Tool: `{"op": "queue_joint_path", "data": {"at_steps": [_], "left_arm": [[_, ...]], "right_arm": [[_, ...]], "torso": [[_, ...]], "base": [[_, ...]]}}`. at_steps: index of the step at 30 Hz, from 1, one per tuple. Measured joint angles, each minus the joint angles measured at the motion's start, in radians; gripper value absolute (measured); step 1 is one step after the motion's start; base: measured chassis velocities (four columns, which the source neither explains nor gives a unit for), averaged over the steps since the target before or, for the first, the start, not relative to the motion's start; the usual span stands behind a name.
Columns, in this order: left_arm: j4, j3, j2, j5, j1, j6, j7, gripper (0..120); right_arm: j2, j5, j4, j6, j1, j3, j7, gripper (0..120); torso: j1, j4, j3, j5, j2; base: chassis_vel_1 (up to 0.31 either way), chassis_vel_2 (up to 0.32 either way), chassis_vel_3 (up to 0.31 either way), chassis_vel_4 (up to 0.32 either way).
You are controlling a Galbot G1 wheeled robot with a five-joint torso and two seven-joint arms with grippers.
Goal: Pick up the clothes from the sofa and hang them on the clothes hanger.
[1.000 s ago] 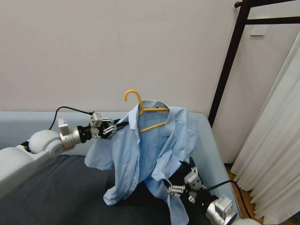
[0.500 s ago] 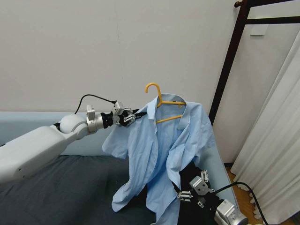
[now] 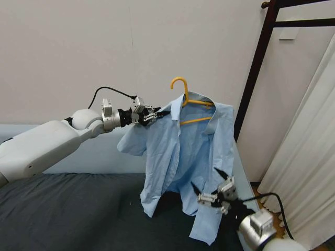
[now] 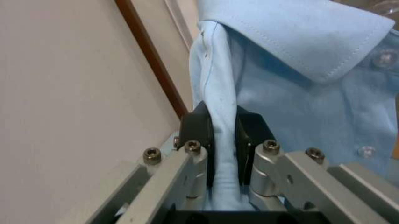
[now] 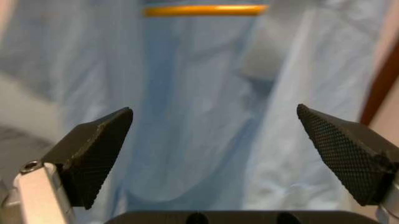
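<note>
The left claw is clamped on the shoulder of a light blue shirt, holding it up in front of the pale bare wall. Behind and below it runs the sofa, with a dark seat and a pale blue back. A dark wooden rack post rises at the right beside a white pleated curtain. The right claw sits low, near the shirt's hem, with its fingers spread and nothing between them. A second ago the shirt hung lower and further left, and it is now higher and closer to the post. The yellow hanger is a thin smooth rod with a curved hook, threaded inside the collar. The cloth falls in soft folds. From the left wrist, the left claw shows two black pads pinching a stitched fold of the shirt. Its metal links are bolted, the collar is crisp and small buttons are clear. The post slants behind. From the right wrist, the right claw stands wide open. Its wedge-shaped fingertips are black with a fine grid texture. The shirt hangs beyond them, with the hanger's bar above.
</note>
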Motion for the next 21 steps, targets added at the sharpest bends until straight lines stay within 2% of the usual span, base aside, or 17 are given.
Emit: {"op": "queue_joint_path", "data": {"at_steps": [5, 14, 19, 21], "left_arm": [[-0.035, 0.009, 0.001, 0.016, 0.018, 0.005, -0.017, 7], [-0.060, 0.006, -0.033, 0.022, 0.047, 0.017, -0.045, 7], [-0.058, 0.011, -0.056, 0.022, 0.048, 0.019, -0.047, 7], [-0.050, 0.011, -0.058, 0.021, 0.048, 0.019, -0.044, 7]], "right_arm": [[-0.011, 0.125, -0.009, -0.080, 0.112, 0.002, 0.166, 100], [-0.025, 0.225, -0.027, -0.130, 0.241, -0.023, 0.253, 100], [-0.029, 0.244, -0.052, -0.145, 0.275, -0.025, 0.283, 90], [-0.027, 0.243, -0.063, -0.146, 0.277, -0.028, 0.285, 81]], "torso": [[0.000, -0.0003, 0.000, 0.0005, 0.000], [0.000, 0.0000, 0.000, 0.0003, 0.000], [0.000, -0.0005, 0.000, 0.0003, 0.000], [0.000, -0.0004, 0.000, 0.0003, 0.000]], "base": [[0.000, 0.000, 0.000, 0.000], [0.000, 0.000, 0.000, 0.000], [0.000, 0.000, 0.000, 0.000], [0.000, 0.000, 0.000, 0.000]]}}
